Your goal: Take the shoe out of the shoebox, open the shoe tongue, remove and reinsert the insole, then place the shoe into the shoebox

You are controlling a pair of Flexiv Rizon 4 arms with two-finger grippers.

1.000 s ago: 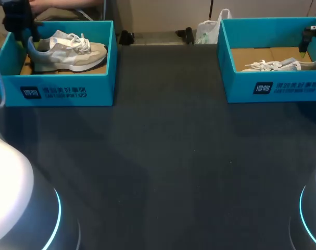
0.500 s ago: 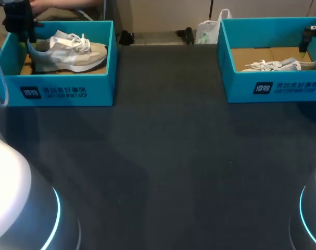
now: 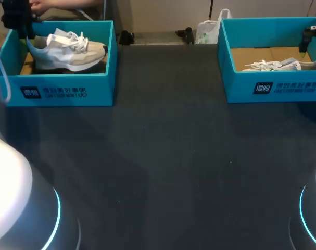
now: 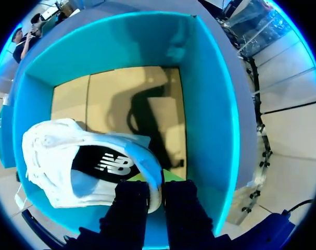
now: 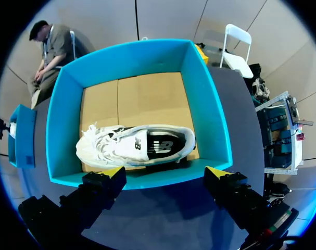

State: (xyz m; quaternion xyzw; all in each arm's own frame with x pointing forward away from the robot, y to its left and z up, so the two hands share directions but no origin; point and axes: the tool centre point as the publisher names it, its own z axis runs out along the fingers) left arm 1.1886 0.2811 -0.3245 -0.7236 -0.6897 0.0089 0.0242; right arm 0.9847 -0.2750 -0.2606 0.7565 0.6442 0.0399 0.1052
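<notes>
Left pincer point(image 4: 156, 186) clamped on shoe point(image 4: 85, 161) heel, heel up near shoebox point(image 4: 215, 104) rim, right pincer point(image 5: 165, 173) spread wide

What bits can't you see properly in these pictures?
1. The left gripper: its yellow tips, left wrist view, mostly hidden by the heel of the left shoe, which it clamps.
2. The right shoe: lower half, head view, behind the front wall of the right box.
3. The right gripper: head view, mostly cut off by the edge; its wrist view shows it open.
</notes>
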